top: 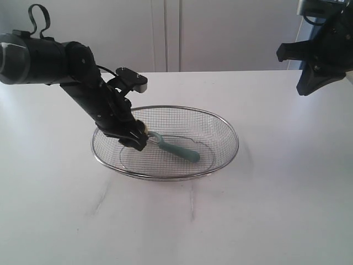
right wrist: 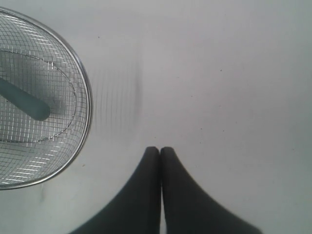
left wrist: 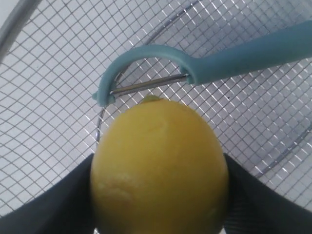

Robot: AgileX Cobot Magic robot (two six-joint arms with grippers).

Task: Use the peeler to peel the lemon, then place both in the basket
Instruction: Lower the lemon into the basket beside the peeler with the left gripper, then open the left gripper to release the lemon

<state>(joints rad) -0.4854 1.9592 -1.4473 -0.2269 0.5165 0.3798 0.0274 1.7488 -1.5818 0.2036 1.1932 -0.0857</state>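
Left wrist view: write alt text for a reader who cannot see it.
A yellow lemon fills the foreground, gripped between the dark fingers of the left hand over the wire mesh of the basket. Just beyond it, the teal peeler lies in the basket, its curved blade head nearest the lemon.

basket [top: 236, 138] in the middle of the table [top: 276, 210], peeler [top: 179, 149] lying inside it, head to the left, handle to the right, lemon [left wrist: 158, 165] held in the left gripper [top: 137, 139] within the basket's left side, just beside the peeler's head, right gripper [right wrist: 160, 150] well apart at the far right
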